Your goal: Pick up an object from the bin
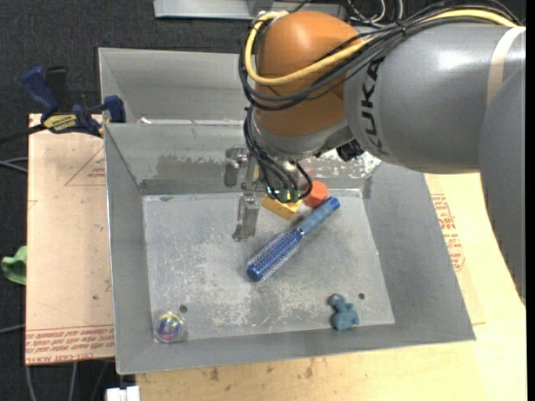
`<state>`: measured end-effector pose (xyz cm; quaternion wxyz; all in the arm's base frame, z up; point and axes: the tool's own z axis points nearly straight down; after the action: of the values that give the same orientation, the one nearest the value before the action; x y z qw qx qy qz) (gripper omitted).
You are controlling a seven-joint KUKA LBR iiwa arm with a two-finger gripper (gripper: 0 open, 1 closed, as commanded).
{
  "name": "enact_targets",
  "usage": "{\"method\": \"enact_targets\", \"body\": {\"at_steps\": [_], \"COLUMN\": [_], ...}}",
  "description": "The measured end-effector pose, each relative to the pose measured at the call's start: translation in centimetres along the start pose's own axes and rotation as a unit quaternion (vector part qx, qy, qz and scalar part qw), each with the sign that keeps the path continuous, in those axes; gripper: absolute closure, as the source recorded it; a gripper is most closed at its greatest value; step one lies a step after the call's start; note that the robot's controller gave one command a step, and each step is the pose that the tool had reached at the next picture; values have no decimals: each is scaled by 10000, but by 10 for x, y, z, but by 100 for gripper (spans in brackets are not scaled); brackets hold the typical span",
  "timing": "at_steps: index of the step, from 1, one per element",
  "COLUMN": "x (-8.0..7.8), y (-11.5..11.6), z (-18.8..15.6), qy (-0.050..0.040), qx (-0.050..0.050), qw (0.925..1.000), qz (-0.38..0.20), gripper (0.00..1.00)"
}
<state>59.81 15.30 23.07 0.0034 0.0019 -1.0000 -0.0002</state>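
Bin (125, 224) holds blue hairbrush (288, 245), yellow block (280, 207), teal figure (341, 312), shiny marble (170, 327).

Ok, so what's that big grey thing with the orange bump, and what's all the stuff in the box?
That is a robot arm reaching in from the right. The orange dome is its cover. The camera looks down from above into a grey metal bin. In it lie a blue brush, a yellow block with an orange piece beside it, a small blue toy and a shiny ball. The arm's jaws hang by the brush and block. I can't tell if they hold anything.
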Motion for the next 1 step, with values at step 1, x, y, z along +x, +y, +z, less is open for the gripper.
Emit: {"method": "enact_targets", "body": {"at_steps": [1], "x": [39], "y": [-57], "z": [58], "qy": [9], "qx": [15], "qw": [10000], "qz": [78], "gripper": [0]}}
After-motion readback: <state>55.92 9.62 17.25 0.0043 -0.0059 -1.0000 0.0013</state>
